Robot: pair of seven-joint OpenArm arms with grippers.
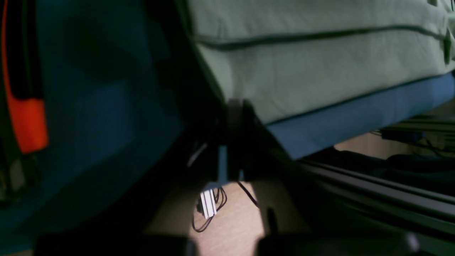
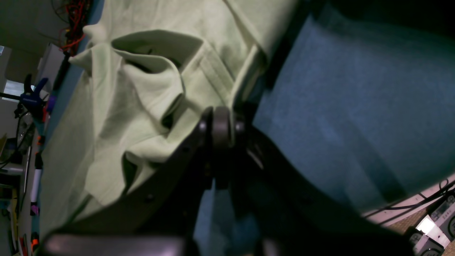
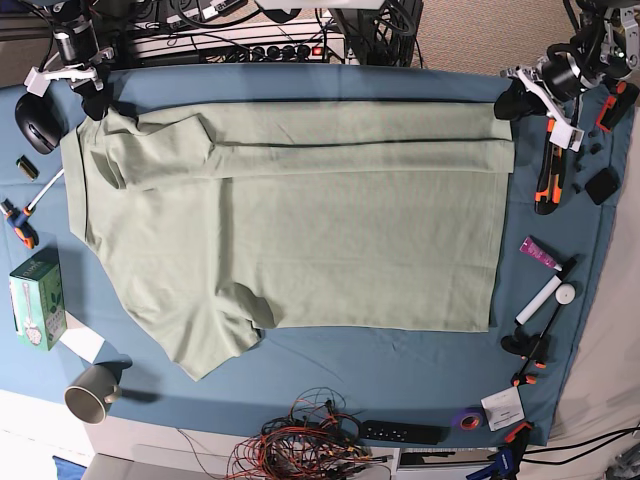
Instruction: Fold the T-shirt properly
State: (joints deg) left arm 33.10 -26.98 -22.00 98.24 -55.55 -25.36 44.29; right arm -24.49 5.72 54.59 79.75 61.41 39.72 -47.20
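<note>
Left gripper [image 1: 234,106] fingertips blurred, perhaps pinching

Matt cotton T-shirt [image 3: 300,230] on cloth [image 3: 400,355] (blue, matt).

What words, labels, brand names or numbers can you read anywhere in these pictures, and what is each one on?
None can be read.
Green box at the cloth's edge: print too small to make out.
White tag near the purple tape roll: markings too small.
Pink tube: print blurred.
T-shirt: plain, no text.
</note>
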